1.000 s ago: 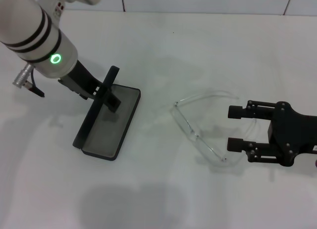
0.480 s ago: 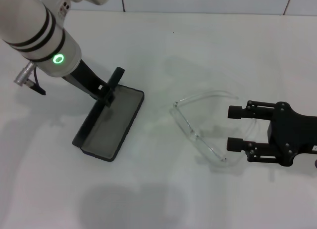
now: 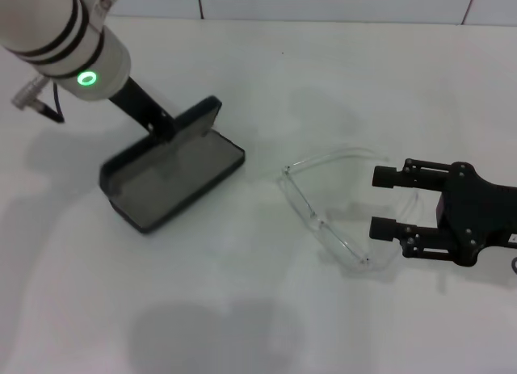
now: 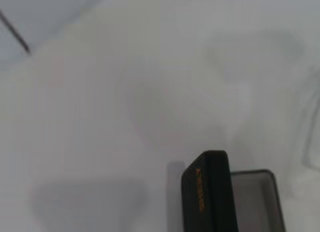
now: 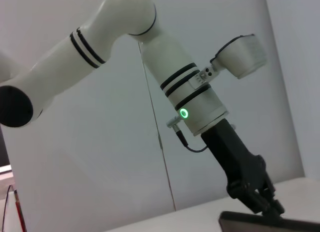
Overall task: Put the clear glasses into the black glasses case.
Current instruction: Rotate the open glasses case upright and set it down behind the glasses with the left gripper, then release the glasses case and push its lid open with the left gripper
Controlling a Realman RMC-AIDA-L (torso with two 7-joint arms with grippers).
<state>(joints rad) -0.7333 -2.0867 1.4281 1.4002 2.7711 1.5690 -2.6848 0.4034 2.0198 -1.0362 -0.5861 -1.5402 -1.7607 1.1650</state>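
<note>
The black glasses case [image 3: 174, 180] lies open at the table's left, grey lining up, lid [image 3: 199, 115] standing on its far side. My left gripper [image 3: 161, 128] is shut on that lid's edge. The left wrist view shows the lid [image 4: 206, 192] with orange lettering and the grey lining [image 4: 255, 202] beside it. The clear glasses [image 3: 323, 216] lie unfolded on the table right of the case, arms pointing right. My right gripper [image 3: 385, 203] hovers open at the arm tips, touching nothing. The right wrist view shows the left gripper [image 5: 256, 199] clamped on the case [image 5: 265, 223].
The white table [image 3: 266, 309] runs to a tiled back wall [image 3: 323, 2]. Only the case and the glasses lie on it. The left arm's white forearm [image 3: 65, 35] with its green light reaches over the back left corner.
The left gripper, still holding the lid, has swung the case round so that it lies more crosswise, its near end moving left. The right gripper and the glasses have barely moved.
</note>
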